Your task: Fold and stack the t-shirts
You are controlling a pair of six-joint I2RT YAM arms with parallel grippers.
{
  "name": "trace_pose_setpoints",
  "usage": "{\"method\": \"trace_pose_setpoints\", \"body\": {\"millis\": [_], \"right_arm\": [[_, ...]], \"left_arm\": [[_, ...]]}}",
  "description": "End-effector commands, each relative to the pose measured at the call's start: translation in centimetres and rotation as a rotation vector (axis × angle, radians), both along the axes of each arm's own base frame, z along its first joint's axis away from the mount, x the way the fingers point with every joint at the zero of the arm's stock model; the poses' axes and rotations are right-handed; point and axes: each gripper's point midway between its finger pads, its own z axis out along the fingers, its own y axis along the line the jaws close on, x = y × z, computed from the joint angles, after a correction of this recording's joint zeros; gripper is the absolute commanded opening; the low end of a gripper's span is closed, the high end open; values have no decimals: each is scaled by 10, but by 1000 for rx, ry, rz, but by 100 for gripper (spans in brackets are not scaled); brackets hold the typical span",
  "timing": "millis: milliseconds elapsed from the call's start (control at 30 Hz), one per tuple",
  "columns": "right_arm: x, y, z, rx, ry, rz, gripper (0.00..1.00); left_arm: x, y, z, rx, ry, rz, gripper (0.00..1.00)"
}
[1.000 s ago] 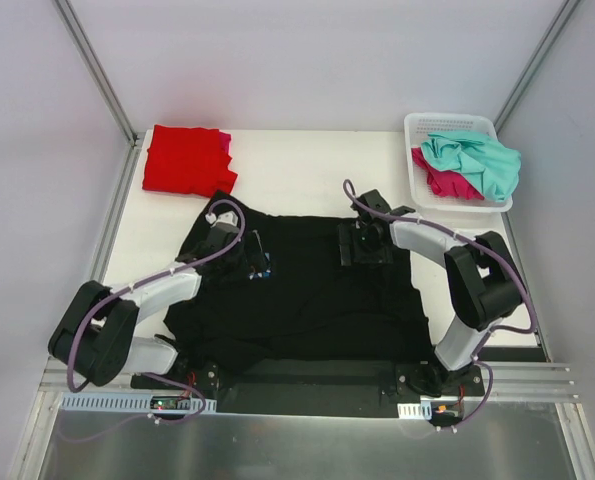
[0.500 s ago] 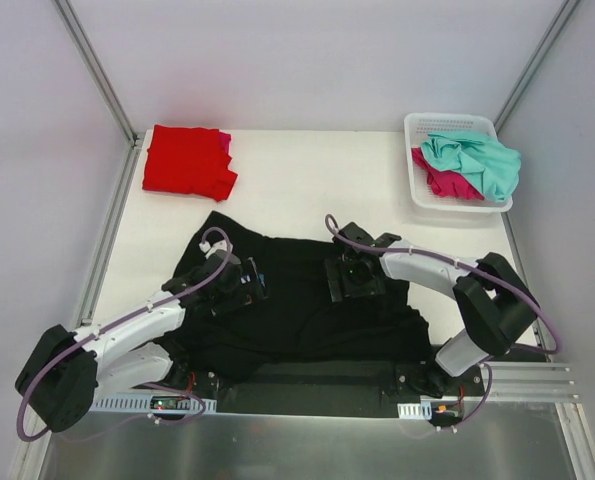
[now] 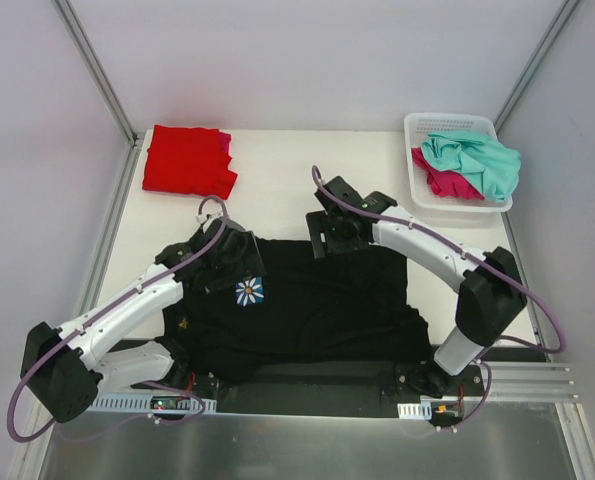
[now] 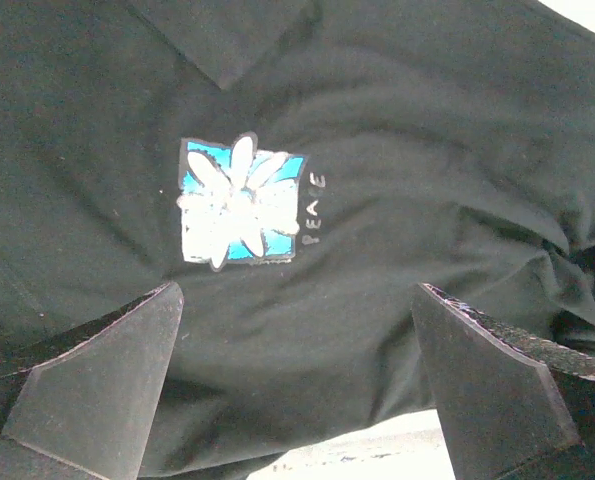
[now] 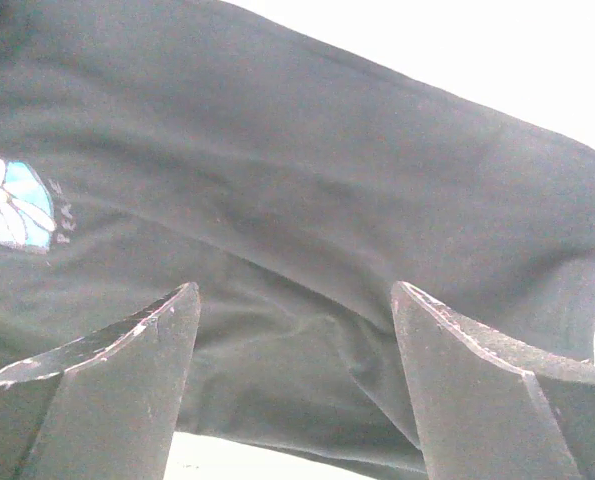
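Note:
The large black t-shirt (image 3: 317,300) lies folded across the near middle of the table, its white daisy print (image 3: 248,292) facing up. My left gripper (image 3: 234,256) hovers open over the shirt's far left edge, just beyond the print. My right gripper (image 3: 330,233) hovers open over the far edge near the middle. In the left wrist view the open fingers (image 4: 97,390) frame black cloth below the daisy print (image 4: 239,200). In the right wrist view the fingers (image 5: 487,390) are wide apart over the black shirt (image 5: 307,250). Neither gripper holds anything.
A folded red t-shirt (image 3: 185,160) lies at the back left with a magenta one (image 3: 224,141) peeking from under it. A white lattice basket (image 3: 415,125) at the back right holds a crumpled teal-mint shirt (image 3: 474,160) and a magenta-pink shirt (image 3: 441,183).
Both grippers drew the far part of the black shirt toward the near side, then moved back to its far edge. The shirt is shorter now and the daisy print shows.

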Motion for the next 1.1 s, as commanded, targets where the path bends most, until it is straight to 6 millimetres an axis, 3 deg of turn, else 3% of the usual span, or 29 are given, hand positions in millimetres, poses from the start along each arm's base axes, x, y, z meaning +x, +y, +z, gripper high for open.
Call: {"method": "trace_pose_setpoints", "body": {"millis": [0, 167, 267, 300, 367, 433, 533, 667, 733, 800, 1067], "right_arm": [[10, 3, -4, -91, 27, 43, 81], [9, 2, 4, -69, 9, 43, 82], [-2, -6, 10, -55, 2, 43, 82], [-8, -10, 7, -53, 16, 45, 82], [-14, -15, 12, -36, 4, 40, 82], [-22, -22, 6, -47, 20, 40, 82], [-32, -31, 4, -44, 20, 31, 82], [-39, -39, 4, -46, 15, 27, 82], [-42, -41, 4, -43, 18, 27, 82], [-42, -44, 2, -52, 20, 20, 82], [-45, -43, 1, -39, 25, 26, 82]], "left_arm": [[6, 23, -1, 151, -19, 22, 99], [24, 28, -22, 227, -83, -16, 99], [24, 26, -46, 230, -10, -63, 99], [32, 17, -50, 187, -16, -78, 98], [36, 20, -71, 182, 52, -79, 99], [45, 18, -78, 184, 71, -77, 98], [62, 7, -73, 149, 42, -84, 84], [88, 7, -65, 121, 35, -54, 54], [100, 5, -61, 119, 25, -55, 54], [110, 2, -53, 108, 7, -60, 60], [118, 12, -47, 98, -2, -34, 64]]}}
